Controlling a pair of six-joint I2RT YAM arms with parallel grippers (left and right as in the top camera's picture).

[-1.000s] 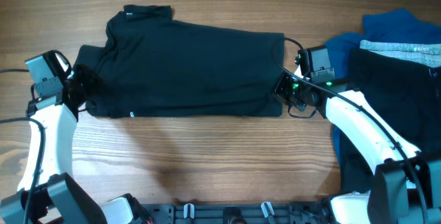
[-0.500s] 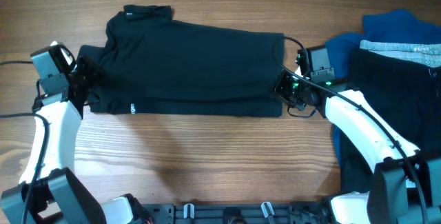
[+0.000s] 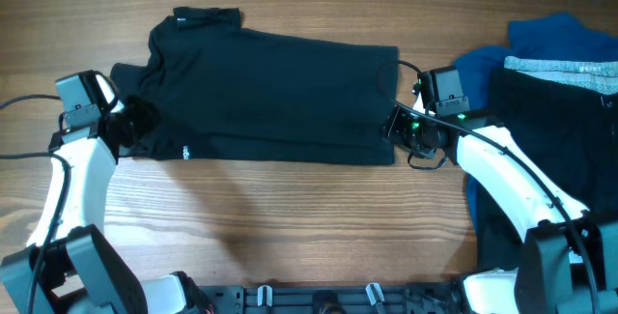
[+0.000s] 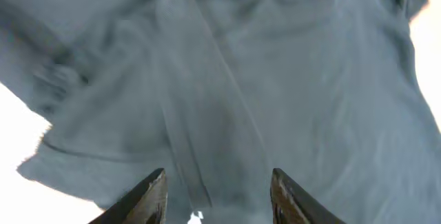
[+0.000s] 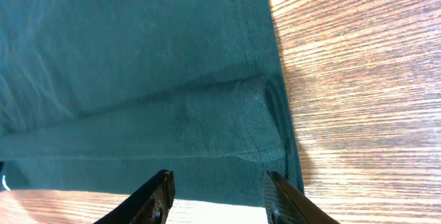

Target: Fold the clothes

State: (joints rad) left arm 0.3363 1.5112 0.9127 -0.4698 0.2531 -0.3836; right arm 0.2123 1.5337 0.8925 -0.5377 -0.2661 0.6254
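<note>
The black shirt (image 3: 270,92) lay folded lengthwise across the far middle of the desk (image 3: 290,217), collar at far left. We found the left hand (image 3: 130,126) at its sleeve end and the right hand (image 3: 401,126) at its hem, both parted and gripping nothing. Risk: soft fabric beneath the fingers could snag on withdrawal and undo the fold. A second earlier both hands were clamped on those edges

Overhead, light is even and the picture sharp, shadows faint on the tabletop (image 3: 290,217). The left wrist view is overexposed and soft (the black shirt (image 4: 289,79) reads pale grey, background blown white). The right wrist view is crisp, wood grain clear.
</note>
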